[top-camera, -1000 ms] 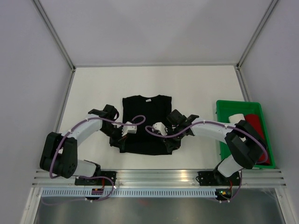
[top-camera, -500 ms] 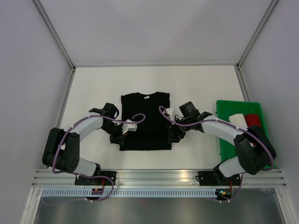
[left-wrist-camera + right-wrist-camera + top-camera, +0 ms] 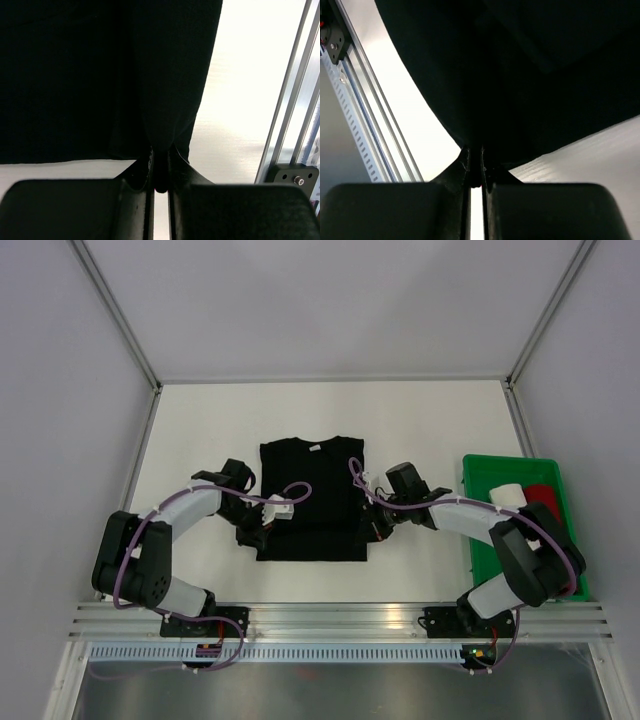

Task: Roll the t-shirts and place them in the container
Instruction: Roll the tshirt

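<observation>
The black t-shirt [image 3: 310, 495] lies flat in the middle of the table, its white neck label [image 3: 314, 450] at the far end. My left gripper [image 3: 250, 530] is at the shirt's near left edge, my right gripper [image 3: 368, 525] at its near right edge. In the left wrist view the left gripper [image 3: 160, 156] is shut on a fold of the black cloth [image 3: 75, 75]. The right wrist view shows my right gripper [image 3: 476, 156] likewise shut on a pinch of black cloth [image 3: 545, 60]. A white roll [image 3: 507, 494] and a red roll [image 3: 545, 502] lie in the bin.
A green bin [image 3: 470, 512] stands at the table's right side, close to the right arm. An aluminium rail [image 3: 340, 618] runs along the near edge, just below the shirt's hem. White walls enclose the table on three sides.
My right gripper opened and shut on the near right edge. The shirt now lies flatter and squarer. The left gripper kept its hold at the left edge.
</observation>
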### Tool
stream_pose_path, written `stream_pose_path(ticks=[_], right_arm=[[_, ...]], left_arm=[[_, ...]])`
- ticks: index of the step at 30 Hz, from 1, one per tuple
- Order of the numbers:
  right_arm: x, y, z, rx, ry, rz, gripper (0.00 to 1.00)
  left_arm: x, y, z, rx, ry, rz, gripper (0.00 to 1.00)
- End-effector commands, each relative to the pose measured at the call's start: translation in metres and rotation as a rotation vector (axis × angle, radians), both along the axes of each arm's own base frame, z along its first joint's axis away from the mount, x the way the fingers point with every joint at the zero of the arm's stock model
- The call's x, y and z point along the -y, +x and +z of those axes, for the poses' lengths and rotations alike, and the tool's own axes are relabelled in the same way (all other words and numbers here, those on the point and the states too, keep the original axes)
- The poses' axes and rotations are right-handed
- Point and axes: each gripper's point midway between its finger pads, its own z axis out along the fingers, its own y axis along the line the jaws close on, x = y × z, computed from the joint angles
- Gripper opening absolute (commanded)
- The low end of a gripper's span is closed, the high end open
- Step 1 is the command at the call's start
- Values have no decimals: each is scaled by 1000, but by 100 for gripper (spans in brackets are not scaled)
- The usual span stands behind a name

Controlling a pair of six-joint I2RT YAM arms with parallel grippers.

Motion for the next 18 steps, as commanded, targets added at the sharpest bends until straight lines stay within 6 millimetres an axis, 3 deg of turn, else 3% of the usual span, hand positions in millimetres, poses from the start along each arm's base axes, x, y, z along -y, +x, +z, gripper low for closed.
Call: stream_pose_path(ticks=[1,4,5,7,14,18], right_arm=[[0,-3,-7,-106,45,-53,4],[2,4,-14,-140,57,-114,0],[3,5,-16,-153,56,-123,0],[-2,11,-16,-153,72,-125,0],[6,17,-22,-148,25,-145,3],[8,25,-22,-119,13,-162,5]], left_arm=[[3,24,7,69,-8,17,15],[3,32,17,90,-1,34,31],[3,33,21,91,2,36,45],[1,31,31,63,16,44,61],[-10,12,58,-186,85,181,64],[-7,12,62,-137,47,232,66]])
